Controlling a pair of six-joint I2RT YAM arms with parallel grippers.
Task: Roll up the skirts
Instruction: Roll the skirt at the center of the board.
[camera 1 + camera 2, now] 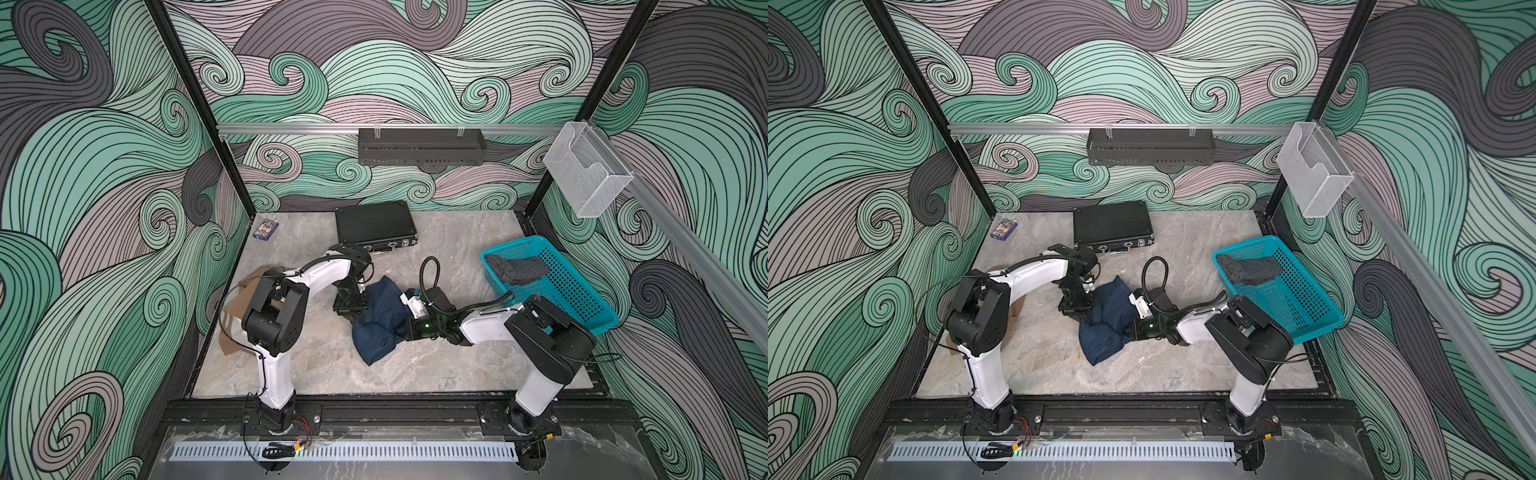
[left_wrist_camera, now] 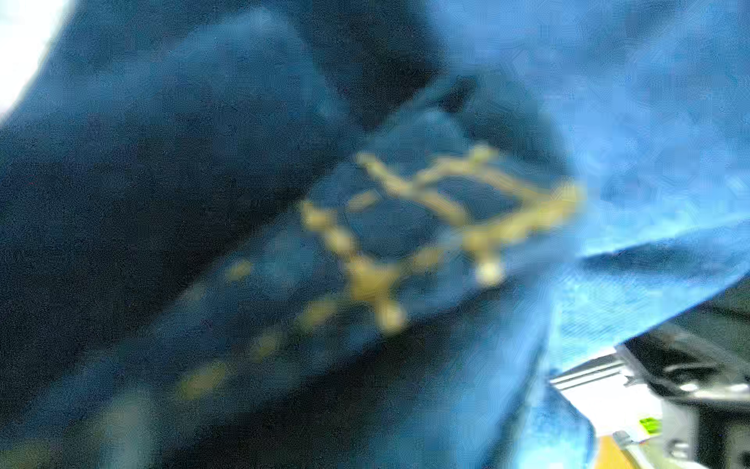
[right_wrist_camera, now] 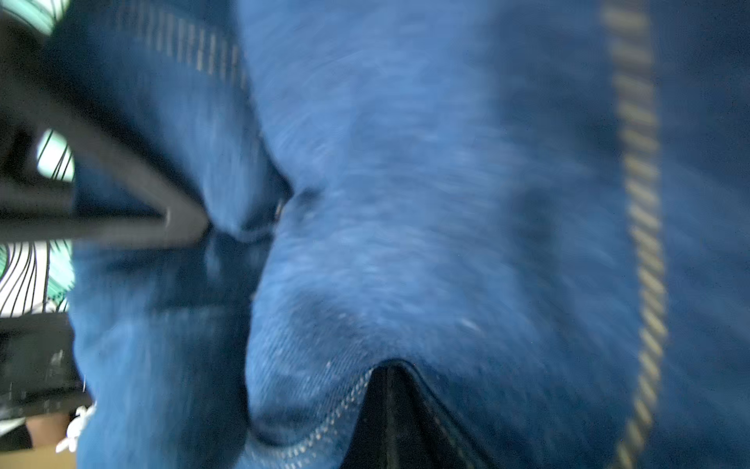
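Note:
The dark blue denim skirt (image 1: 380,322) lies bunched in the middle of the table in both top views. My left gripper (image 1: 351,308) presses into its left edge; blurred denim (image 2: 406,227) fills the left wrist view and hides the jaws. My right gripper (image 1: 400,331) reaches into its right side, and its fingers (image 3: 389,410) are shut with the hem folded round them. The dark grey dotted skirt (image 1: 517,269) lies rolled in the teal basket (image 1: 582,303). An open tan-brown cardboard box stands at the left, partly under my left arm.
A black hard case (image 1: 374,226) sits at the back centre. A small card box (image 1: 266,230) lies in the back left corner. A black wire rack (image 1: 419,146) and a clear holder (image 1: 586,172) hang on the walls.

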